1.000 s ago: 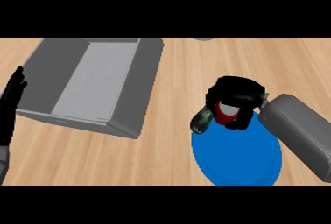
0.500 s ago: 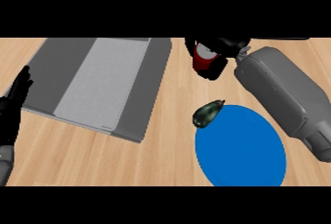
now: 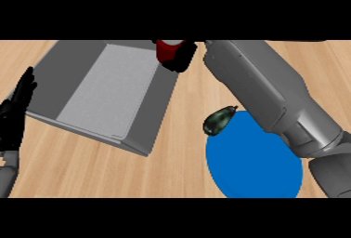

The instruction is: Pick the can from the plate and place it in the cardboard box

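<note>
My right hand [image 3: 182, 56] is at the top of the head view, curled round a red can [image 3: 166, 49] with a pale top. It holds the can over the far right edge of the grey cardboard box [image 3: 82, 79], which lies open at the upper left. The blue plate [image 3: 252, 162] sits at the lower right, partly behind my right forearm [image 3: 267, 88]. My left hand [image 3: 15, 111] rests open at the left edge, fingers up.
A small dark green, mottled object [image 3: 220, 120] lies on the plate's upper left rim. Wooden counter [image 3: 103, 172] stretches in front of the box and the plate.
My right hand has carried the can up off the plate and leftward, from above the plate to the box's far right edge. The left hand stays where it was.
</note>
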{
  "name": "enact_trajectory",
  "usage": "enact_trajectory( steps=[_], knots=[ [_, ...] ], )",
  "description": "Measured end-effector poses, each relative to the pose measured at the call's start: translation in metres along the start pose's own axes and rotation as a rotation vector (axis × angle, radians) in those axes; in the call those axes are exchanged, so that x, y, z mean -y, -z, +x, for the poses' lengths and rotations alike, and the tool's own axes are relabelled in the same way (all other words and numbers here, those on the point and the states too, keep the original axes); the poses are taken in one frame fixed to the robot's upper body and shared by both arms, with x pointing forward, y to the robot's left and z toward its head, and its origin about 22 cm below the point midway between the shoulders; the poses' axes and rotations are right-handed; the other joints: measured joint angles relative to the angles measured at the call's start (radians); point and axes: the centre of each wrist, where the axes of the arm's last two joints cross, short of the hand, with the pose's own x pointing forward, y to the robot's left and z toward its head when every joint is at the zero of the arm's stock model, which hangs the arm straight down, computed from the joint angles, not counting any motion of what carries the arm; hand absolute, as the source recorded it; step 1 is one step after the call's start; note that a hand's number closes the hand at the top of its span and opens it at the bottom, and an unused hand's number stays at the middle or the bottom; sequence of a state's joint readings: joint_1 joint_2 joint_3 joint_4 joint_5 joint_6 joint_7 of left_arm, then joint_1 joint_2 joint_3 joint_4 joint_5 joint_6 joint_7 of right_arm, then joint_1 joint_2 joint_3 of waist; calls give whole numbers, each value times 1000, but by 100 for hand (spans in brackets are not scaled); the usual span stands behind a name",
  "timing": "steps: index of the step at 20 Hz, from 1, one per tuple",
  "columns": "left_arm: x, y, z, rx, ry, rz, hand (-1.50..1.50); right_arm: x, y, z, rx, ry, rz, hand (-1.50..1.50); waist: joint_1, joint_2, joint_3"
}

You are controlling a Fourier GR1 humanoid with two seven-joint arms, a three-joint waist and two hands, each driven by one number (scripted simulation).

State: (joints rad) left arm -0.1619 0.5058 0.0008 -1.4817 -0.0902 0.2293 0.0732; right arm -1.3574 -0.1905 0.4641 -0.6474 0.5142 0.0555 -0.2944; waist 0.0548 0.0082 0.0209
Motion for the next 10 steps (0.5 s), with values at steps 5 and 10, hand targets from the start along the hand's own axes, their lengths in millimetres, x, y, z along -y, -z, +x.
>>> enact_trajectory(
  steps=[5,10],
  knots=[
    [-3,5,2,-1,3,-3,0,5,32,32,11,122,-4,150,6,3,-2],
    [5,7,8,22,2,-23,0,6,50,53,-30,207,-16,150,33,9,-4]
  ],
)
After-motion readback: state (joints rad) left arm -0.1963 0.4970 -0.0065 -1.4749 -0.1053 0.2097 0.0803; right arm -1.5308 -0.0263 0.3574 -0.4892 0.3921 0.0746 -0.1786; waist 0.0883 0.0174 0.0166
